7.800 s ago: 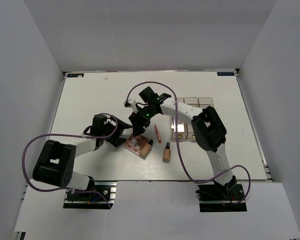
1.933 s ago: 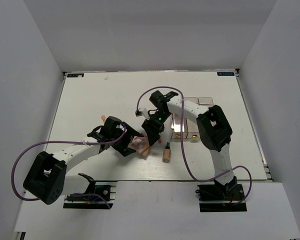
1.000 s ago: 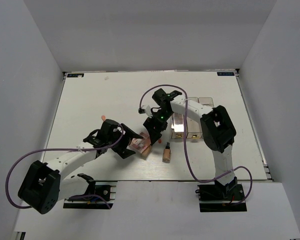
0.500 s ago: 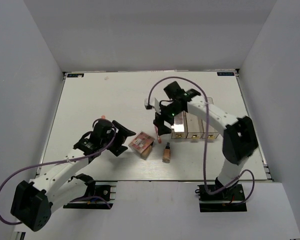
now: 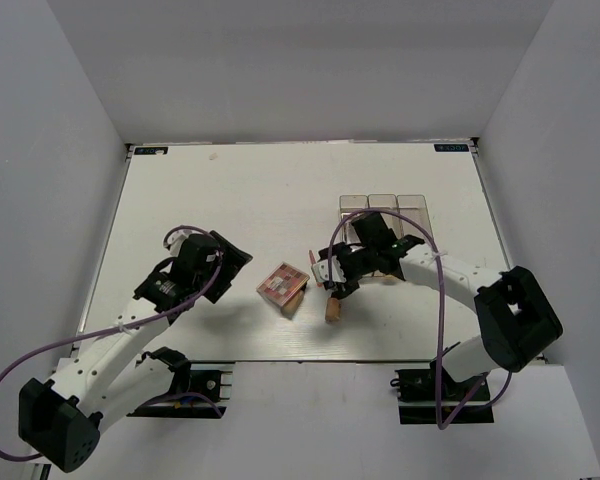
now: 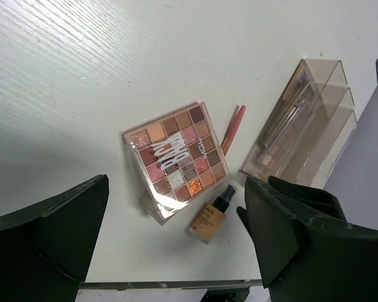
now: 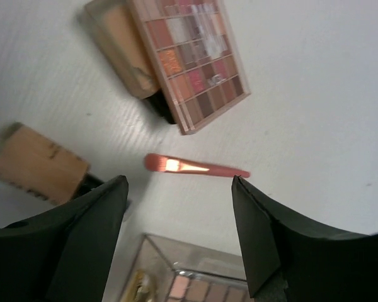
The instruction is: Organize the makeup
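white table [image 6: 101, 56] bears beige bottle [image 6: 209, 221], cap toward the clear box [image 6: 305, 129].

Counting bottles first: picking out one bottle [image 7: 38, 165] lying clear, then another bottle [image 7: 120, 47] tucked half under a palette [image 7: 195, 56], totalling two. Tallying sticks: finding just one stick [image 7: 195, 167], pink. Moving on to palettes: seeing that one out on the table [image 5: 230, 190], and spotting at least one more showing through the box [image 6: 321, 100] wall; not managing a firm count in there. Logging a single box, dividing into three compartments.
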{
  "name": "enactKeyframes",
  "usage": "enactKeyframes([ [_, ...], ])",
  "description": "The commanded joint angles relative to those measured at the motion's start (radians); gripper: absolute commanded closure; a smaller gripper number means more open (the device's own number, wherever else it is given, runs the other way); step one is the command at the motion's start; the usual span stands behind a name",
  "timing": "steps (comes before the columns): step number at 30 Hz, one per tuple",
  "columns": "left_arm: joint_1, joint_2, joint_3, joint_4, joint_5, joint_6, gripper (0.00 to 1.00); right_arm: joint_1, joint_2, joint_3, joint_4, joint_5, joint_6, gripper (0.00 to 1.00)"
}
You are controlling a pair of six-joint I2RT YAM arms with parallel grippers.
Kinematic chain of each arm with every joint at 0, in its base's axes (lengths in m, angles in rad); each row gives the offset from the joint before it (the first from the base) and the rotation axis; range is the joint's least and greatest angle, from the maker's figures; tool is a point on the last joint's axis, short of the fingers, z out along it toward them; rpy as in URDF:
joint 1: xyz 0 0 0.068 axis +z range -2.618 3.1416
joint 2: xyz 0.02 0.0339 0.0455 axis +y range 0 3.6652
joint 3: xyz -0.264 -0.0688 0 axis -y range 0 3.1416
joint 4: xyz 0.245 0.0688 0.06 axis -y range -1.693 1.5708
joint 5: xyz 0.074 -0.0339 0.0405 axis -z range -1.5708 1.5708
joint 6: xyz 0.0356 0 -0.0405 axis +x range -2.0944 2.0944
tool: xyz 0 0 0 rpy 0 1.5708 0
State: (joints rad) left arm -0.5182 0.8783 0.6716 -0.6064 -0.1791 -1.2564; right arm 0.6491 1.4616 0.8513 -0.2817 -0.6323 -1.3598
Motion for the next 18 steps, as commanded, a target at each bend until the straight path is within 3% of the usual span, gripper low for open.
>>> enactKeyframes([
  [1, 0.006, -0.024, 0.011, -0.036, -0.049, 0.025, 0.02, 0.018, 0.005, -0.017, 0.246, -0.003, -0.056, 0.28],
  [8, 0.006, -0.021, -0.004, -0.024, -0.046, 0.023, 0.02, 0.052, 0.037, -0.043, 0.338, 0.014, -0.079, 0.30],
  [18, 0.006, 0.016, -0.010, 0.003, -0.025, 0.023, 0.02, 0.073, 0.072, -0.028, 0.245, 0.003, -0.179, 0.32],
])
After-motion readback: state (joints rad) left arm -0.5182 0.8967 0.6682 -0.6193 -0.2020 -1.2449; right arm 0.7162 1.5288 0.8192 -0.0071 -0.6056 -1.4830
